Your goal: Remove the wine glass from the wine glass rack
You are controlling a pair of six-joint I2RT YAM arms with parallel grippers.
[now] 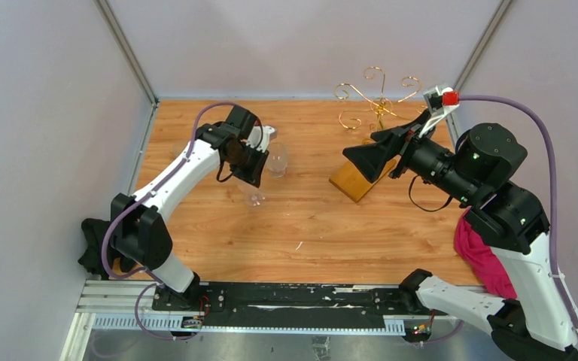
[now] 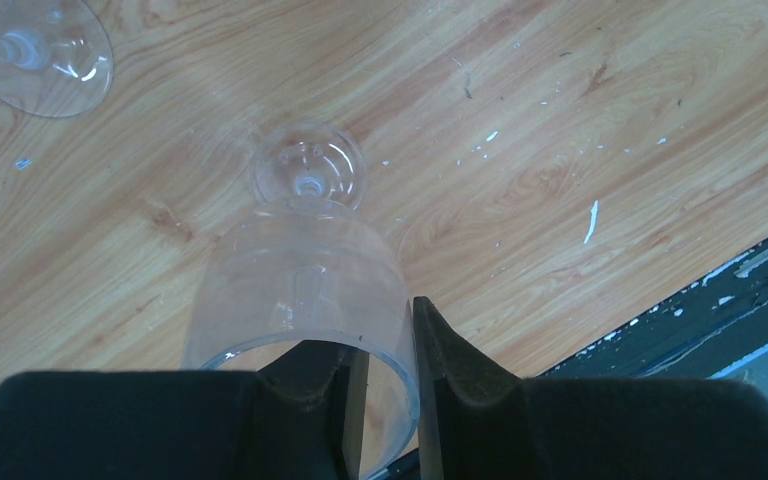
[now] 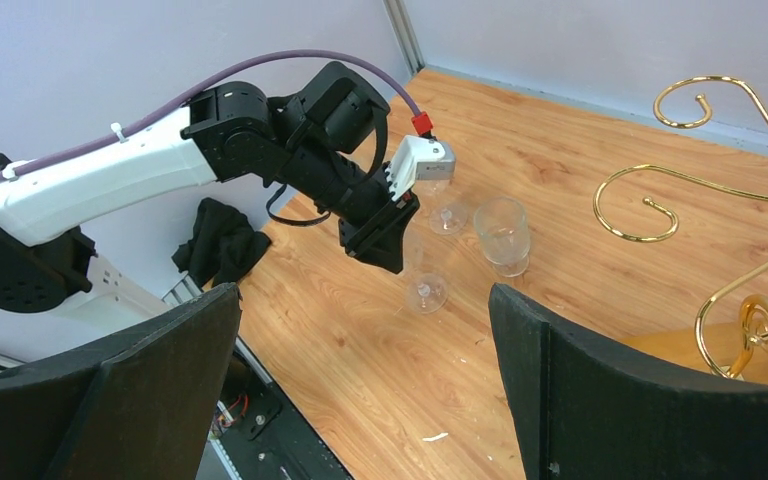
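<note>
1. Your left gripper (image 2: 388, 362) is closed on the wine glass (image 2: 300, 280). It pinches the bowl's wall at the rim, with one finger inside the bowl and the other outside.
2. The wine glass is upright, foot down, at about 10 o'clock from the middle of the surface (image 1: 308, 226). You cannot tell whether its foot touches the wood.
3. The wine glass rack (image 1: 380, 105) stands at about 2 o'clock on the surface, well apart from the wine glass.
4. Your right gripper (image 3: 360, 320) is spread wide with nothing between its fingers. In the top view it sits over the rack's amber base (image 1: 348, 185), at about 7 o'clock from the gold stem.
5. A second glass (image 1: 276, 158) stands upright just beside the held one, at its 1 o'clock.
6. A red cloth (image 1: 478, 256) lies against your right arm at about 4 o'clock. A black cloth (image 3: 220, 250) sits at the surface's edge at about 8 o'clock.
</note>
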